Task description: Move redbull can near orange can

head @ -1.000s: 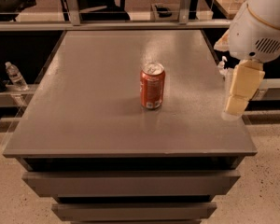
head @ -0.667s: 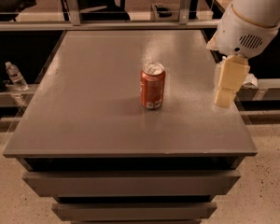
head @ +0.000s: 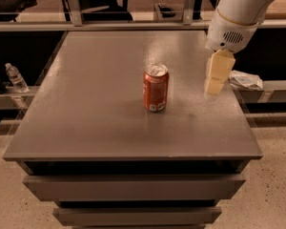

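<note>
- The grey desk point(head: 86, 104) fills most of the view, with drawer fronts point(head: 133, 187) stacked below its near edge.
- The robot's white arm point(head: 238, 13) reaches in from the far right corner, above the desk's right side.
- The cream gripper point(head: 218, 74) hangs downward from the arm over the right part of the desk, well apart from the can; I cannot tell whether it is open or closed.
- The orange can point(head: 156, 88) stands upright near the desk's middle, silver top up, with a small white patch near its base.
- A clear water bottle point(head: 15, 78) stands on a ledge left of the desk.
</note>
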`<control>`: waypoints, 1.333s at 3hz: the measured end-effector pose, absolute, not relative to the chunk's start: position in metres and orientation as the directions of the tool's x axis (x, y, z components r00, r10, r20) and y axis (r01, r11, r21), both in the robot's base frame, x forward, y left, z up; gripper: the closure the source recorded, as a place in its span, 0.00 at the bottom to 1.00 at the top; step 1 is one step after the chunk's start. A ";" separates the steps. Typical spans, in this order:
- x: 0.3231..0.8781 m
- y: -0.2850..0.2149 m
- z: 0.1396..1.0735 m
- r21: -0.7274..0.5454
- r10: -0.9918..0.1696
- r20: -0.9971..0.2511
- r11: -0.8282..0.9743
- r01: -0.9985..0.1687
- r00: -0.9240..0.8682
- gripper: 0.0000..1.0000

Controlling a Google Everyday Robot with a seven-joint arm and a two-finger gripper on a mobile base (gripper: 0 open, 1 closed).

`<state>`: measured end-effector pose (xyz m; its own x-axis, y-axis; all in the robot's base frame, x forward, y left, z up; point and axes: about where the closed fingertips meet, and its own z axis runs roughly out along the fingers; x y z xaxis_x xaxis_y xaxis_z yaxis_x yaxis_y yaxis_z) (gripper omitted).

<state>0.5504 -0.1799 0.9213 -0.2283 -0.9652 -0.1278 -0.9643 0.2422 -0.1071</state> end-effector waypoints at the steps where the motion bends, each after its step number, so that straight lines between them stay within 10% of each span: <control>1: 0.577 -0.176 0.916 -0.117 -0.970 -0.114 0.230 -0.966 -0.217 0.00; 4: 0.610 -0.109 0.918 -0.136 -0.990 -0.096 0.119 -0.984 -0.106 0.00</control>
<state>0.6097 -0.1093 0.9183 -0.1065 -0.9897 -0.0958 -0.9836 0.1190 -0.1358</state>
